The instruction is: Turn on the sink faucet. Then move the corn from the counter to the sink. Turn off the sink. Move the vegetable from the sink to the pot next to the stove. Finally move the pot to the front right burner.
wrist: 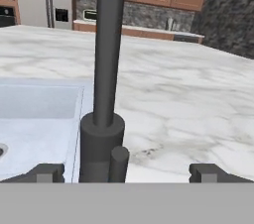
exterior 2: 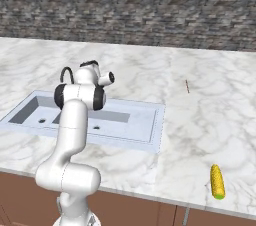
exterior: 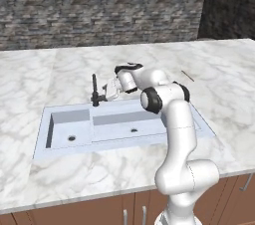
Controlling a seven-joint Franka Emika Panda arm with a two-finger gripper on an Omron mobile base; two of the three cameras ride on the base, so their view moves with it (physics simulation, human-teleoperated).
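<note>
The slim black sink faucet (exterior: 93, 88) stands behind the divider of the pale double sink (exterior: 60, 149). My gripper (exterior: 106, 92) hovers just to its right, open and level with its base. In the hand view the faucet column (wrist: 107, 49) rises dead ahead, and its small lever (wrist: 119, 162) sits between my spread fingertips (wrist: 47, 172). My gripper (wrist: 128, 172) holds nothing. No water shows in the basins. The yellow corn (exterior 2: 216, 181) lies on the white marble counter (exterior 2: 200, 120) near the front edge, far right of the sink (exterior 2: 150, 142). The pot and the stove are out of view.
A thin brown stick (exterior: 188, 75) lies on the counter behind and to the right of the sink. A grey brick wall (exterior: 99, 5) backs the counter. Wooden cabinet fronts (exterior: 114, 211) run below the front edge.
</note>
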